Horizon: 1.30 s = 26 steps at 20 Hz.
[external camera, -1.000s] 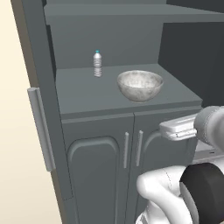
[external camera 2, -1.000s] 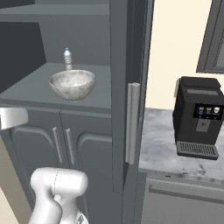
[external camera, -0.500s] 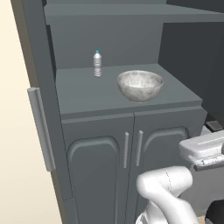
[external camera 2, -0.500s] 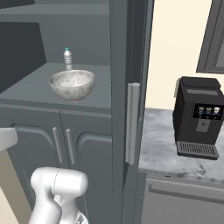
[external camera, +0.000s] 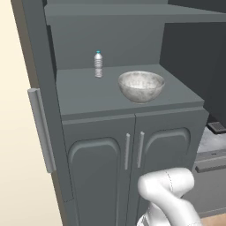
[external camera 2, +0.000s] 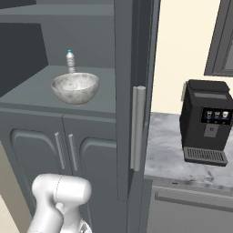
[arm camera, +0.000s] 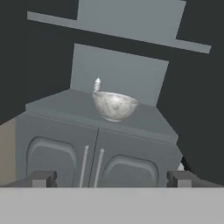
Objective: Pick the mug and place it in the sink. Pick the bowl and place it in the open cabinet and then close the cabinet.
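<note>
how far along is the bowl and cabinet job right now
Looks done: the bowl sits on the open cabinet shelf, beside a small bottle. In hand: nothing; the hand is open, back from the shelf. Left: closing the cabinet doors. Mug and sink can't be judged here.

Even flat rendered light; base views sharp, hand view dimmer, slightly blurred.
</note>
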### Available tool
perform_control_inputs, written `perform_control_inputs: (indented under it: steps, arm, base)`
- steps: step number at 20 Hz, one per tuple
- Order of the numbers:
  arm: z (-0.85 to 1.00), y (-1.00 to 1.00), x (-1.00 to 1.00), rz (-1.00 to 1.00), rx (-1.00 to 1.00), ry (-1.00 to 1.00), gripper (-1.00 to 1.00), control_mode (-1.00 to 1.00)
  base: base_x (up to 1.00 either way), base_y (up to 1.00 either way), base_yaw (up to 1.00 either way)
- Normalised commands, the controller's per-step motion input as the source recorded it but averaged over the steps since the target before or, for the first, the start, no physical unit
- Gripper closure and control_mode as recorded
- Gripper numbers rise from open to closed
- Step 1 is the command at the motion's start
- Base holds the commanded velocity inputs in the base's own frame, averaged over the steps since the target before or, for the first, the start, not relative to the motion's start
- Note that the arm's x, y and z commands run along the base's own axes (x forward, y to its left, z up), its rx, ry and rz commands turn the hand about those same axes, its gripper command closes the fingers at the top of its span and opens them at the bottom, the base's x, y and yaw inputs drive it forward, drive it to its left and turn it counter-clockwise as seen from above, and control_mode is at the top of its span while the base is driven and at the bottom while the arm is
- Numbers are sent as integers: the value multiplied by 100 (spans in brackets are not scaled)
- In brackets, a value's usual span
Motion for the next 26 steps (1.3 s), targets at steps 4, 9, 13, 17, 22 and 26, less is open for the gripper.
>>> perform_control_inputs:
  steps: [4,9,13,17,22,26]
  arm:
    - [18,-51,-94,0,0,-13,-100,-100]
    - [7,-69,-34,0,10,-5,-100,-100]
    - [0,-64,88,11,11,0,-100,-100]
    - [0,-59,59,29,7,-4,-100,-100]
    - [0,-72,-37,32,11,-33,-100,-100]
    - [0,-46,1,26,5,-14,-100,-100]
  base:
    - [0,0,0]
    - [0,0,0]
    - [0,0,0]
    - [0,0,0]
    - [0,0,0]
    - [0,0,0]
